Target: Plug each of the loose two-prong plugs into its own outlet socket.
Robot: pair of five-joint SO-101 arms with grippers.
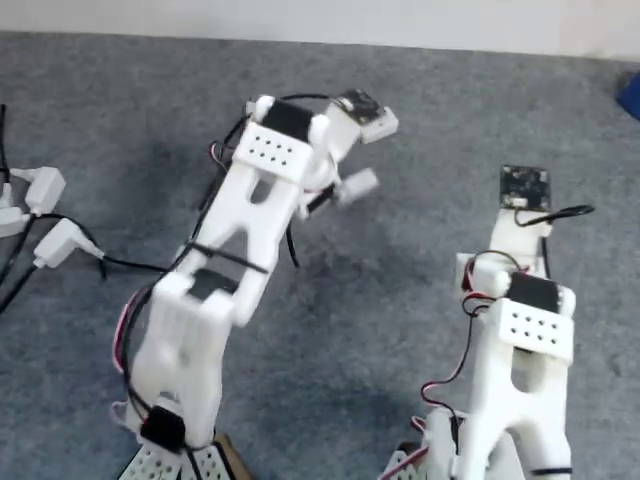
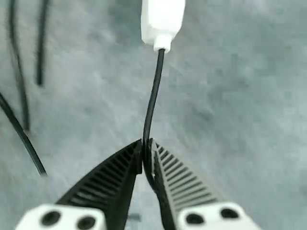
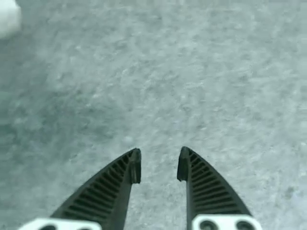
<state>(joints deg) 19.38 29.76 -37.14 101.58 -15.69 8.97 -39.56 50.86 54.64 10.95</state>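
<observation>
My left gripper (image 2: 146, 146) is shut on a thin black cable (image 2: 152, 96) a short way behind its white plug (image 2: 163, 21). The plug hangs off the grey carpet; in the high view it (image 1: 357, 184) sticks out to the right of the left arm's tip. My right gripper (image 3: 159, 163) is open over bare carpet with nothing between its fingers. In the high view the right arm (image 1: 525, 320) stands at the right, apart from the plug. Three more white pieces (image 1: 45, 187) (image 1: 60, 243) lie on black cables at the far left edge.
Black cables (image 2: 19, 91) run over the carpet beside the left gripper. A pale wall strip (image 1: 320, 18) borders the far side of the carpet, and a blue object (image 1: 630, 95) sits at the right edge. Open carpet lies between the two arms.
</observation>
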